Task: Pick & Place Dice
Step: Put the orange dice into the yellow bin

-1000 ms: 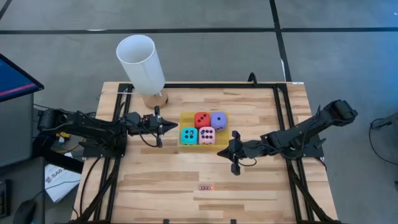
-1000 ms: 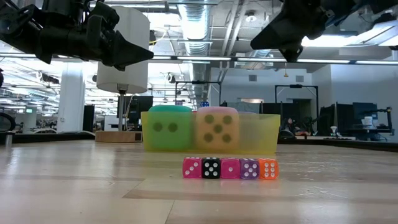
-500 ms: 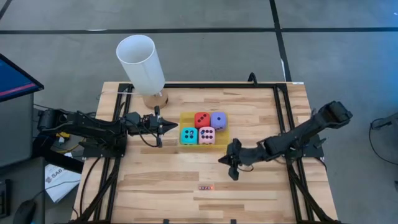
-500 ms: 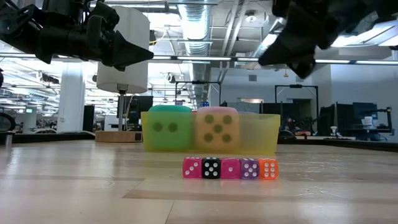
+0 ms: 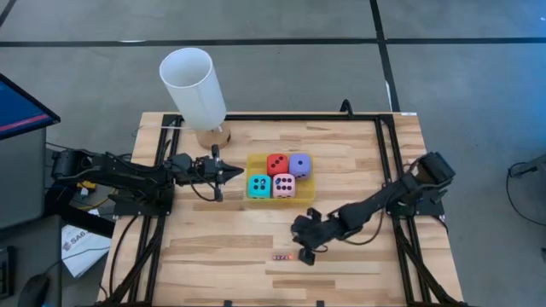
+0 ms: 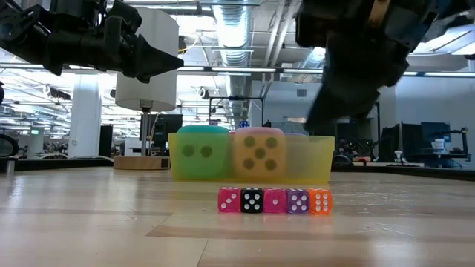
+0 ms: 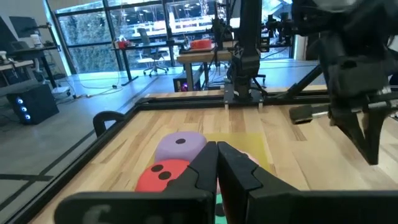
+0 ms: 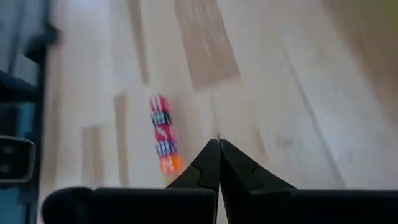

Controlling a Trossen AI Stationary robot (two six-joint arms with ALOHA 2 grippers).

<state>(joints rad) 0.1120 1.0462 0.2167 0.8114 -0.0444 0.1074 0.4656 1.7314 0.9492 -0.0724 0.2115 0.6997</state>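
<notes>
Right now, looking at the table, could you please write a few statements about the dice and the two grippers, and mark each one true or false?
1. All four big dice sit in the yellow tray. True.
2. The red die is beside the purple die. True.
3. The right gripper holds the pink die. False: it is shut on nothing, above the wood near the row of tiny dice.
4. The left gripper is open. False: it is shut, beside the tray.
5. The cyan die lies outside the tray. False: it is inside.
</notes>
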